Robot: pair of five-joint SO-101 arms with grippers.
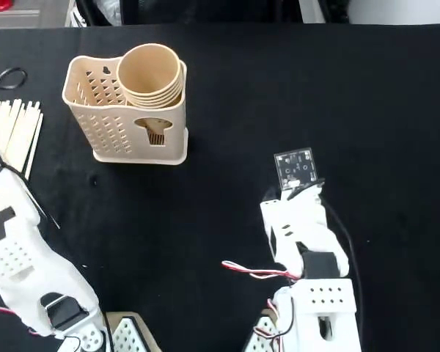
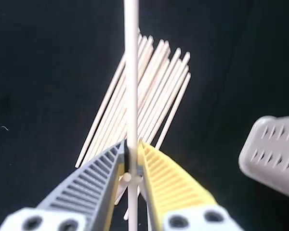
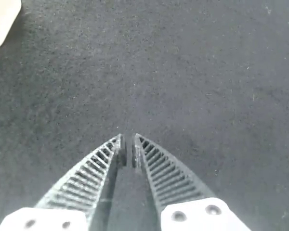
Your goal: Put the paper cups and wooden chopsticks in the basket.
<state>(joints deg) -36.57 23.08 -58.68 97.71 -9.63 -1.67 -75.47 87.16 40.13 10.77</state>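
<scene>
1. High view: The basket stands upright on the far left part of the black desk. A stack of paper cups sits in one of its compartments, rims above the basket wall. The loose chopsticks lie in a fan at the desk's left edge, near the basket but apart from it. The left arm runs along that same edge, with a black cable looping beside the pile. The right arm sits at the near middle, well apart from the basket, with black desk between them.

2. Left wrist view: The left gripper is pinched tight on one chopstick. The stick is raised above the rest of the pile and runs straight out past the fingertips. A slotted corner of the basket shows to one side, not touching the pile.

3. Right wrist view: The right gripper is drawn in narrow, its tips almost meeting and holding nothing. It hangs over dark desk cloth.
</scene>
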